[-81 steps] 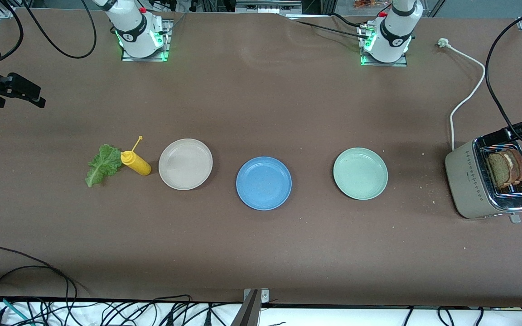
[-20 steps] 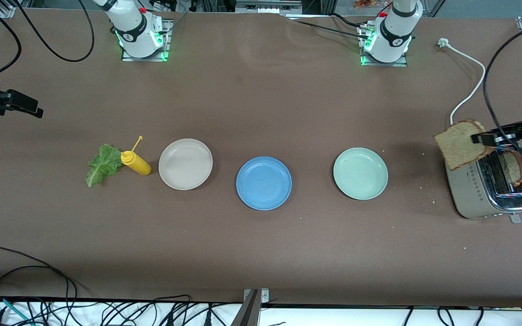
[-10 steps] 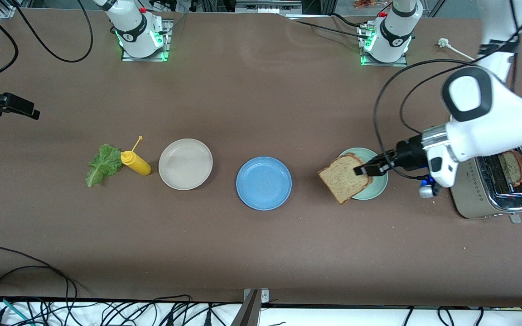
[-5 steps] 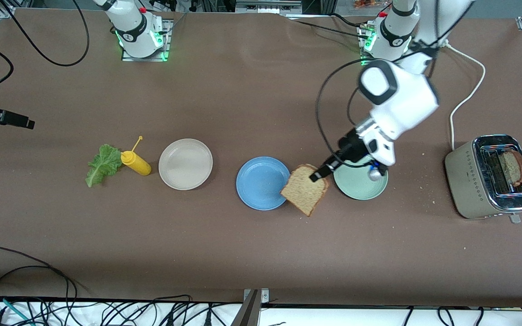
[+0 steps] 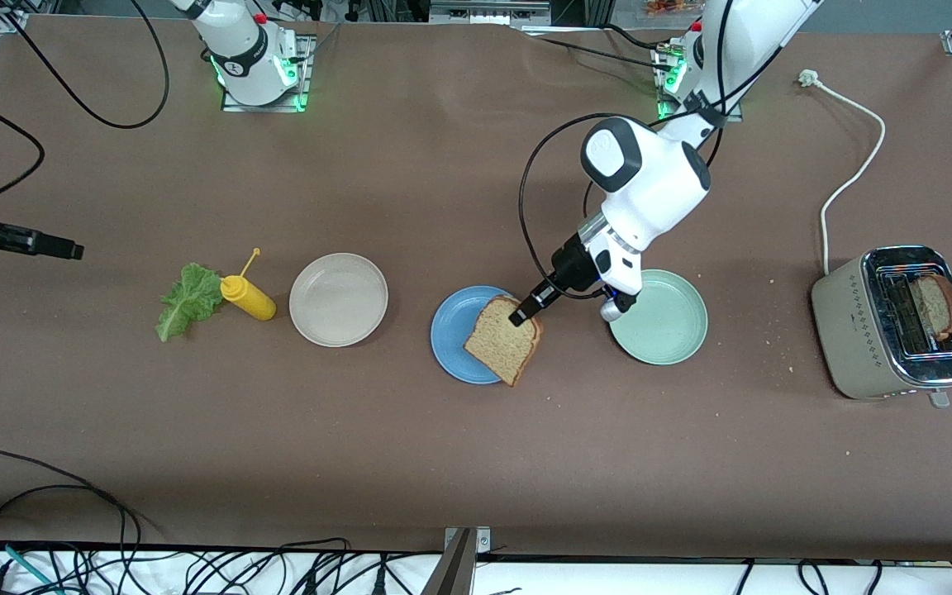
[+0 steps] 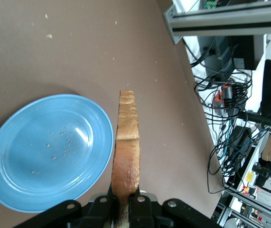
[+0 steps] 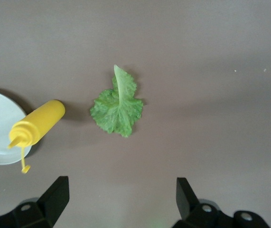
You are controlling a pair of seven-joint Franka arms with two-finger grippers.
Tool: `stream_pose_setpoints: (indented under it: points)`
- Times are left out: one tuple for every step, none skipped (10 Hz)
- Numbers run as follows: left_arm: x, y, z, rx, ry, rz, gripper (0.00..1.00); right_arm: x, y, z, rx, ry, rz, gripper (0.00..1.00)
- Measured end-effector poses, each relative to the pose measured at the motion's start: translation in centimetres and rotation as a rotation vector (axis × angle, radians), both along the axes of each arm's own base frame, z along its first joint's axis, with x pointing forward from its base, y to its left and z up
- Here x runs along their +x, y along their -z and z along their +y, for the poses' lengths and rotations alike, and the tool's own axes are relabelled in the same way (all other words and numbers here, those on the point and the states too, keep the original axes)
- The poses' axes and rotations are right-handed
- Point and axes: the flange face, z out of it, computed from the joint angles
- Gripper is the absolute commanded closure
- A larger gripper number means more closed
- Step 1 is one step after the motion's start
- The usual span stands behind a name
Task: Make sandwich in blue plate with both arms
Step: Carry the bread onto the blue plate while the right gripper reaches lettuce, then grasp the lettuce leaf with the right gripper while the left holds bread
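Left gripper: clenched on one edge of a slice of toast, carrying it tilted over the blue plate's rim toward the left arm's end.
Blue plate: bare apart from crumbs, between the beige plate and the pale green plate.
Right gripper: jaws spread wide and holding nothing, above the lettuce leaf, with the yellow squeeze bottle just beside the leaf.
Toaster: at the left arm's end of the table, a second slice standing in its slot.
Step in hand: laying the first slice; probably an early stage.
Next move: likely centre the slice over the plate, level it, lower, then let go.
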Motion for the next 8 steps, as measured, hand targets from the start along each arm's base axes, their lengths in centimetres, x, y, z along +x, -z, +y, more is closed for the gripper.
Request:
stream_pose_setpoints:
  points:
    - [0.1,0.9,-0.6,-0.007,0.003,0.014,1.00,0.3,2.2,0.0,-0.002,0.000,0.000,0.00]
    - [0.2,1.7,-1.0,-0.011,0.006,0.025,1.00,0.3,4.7,0.0,-0.006,0.005,-0.005,0.00]
    - [0.1,2.4,-1.3,-0.012,0.010,0.037,1.00,0.2,7.5,0.1,-0.016,0.036,-0.018,0.00]
    - [0.1,3.0,-1.5,-0.011,0.013,0.045,1.00,-0.1,10.4,0.2,-0.028,0.077,-0.032,0.00]
    - [0.1,3.5,-1.5,-0.008,0.015,0.048,1.00,-0.3,12.9,0.6,-0.044,0.140,-0.043,0.00]
    - [0.2,3.8,-1.4,-0.004,0.017,0.050,1.00,-0.1,15.0,1.3,-0.061,0.201,-0.054,0.00]
    - [0.0,4.3,-1.6,-0.002,0.024,0.056,1.00,0.3,17.2,2.2,-0.076,0.248,-0.057,0.00]
    - [-0.4,5.0,-2.2,0.000,0.034,0.067,1.00,0.5,19.9,2.8,-0.090,0.283,-0.042,0.00]
